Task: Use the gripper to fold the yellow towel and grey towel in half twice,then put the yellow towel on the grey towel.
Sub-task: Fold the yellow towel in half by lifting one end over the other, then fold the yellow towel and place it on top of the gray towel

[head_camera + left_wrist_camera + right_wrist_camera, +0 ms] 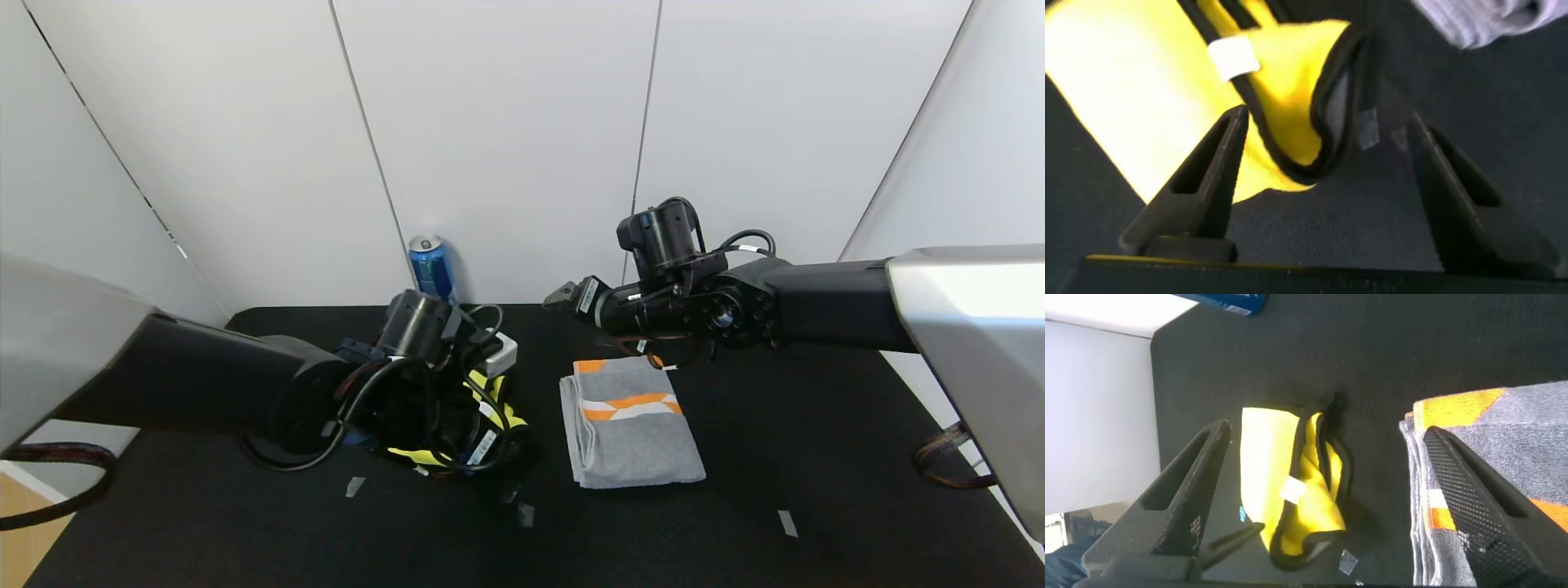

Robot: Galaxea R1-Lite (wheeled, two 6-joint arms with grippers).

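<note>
Two towels show from my head camera, the grey towel [629, 420] folded on the counter [816, 457] and the yellow towel [490, 425] under my left hand [482, 433], whose wrist camera shows fingers [1200, 192] apart astride a curled edge, seemingly for gripping, while the right wrist camera shows my right hand [571, 296] hovering spread, probably keeping clear.

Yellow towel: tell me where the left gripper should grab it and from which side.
Grip the raised black-trimmed fold of the yellow towel, beside its white tag. The open left gripper already straddles that edge from above, so descending straight down looks best; the bulging loop gives something to pinch.
</note>
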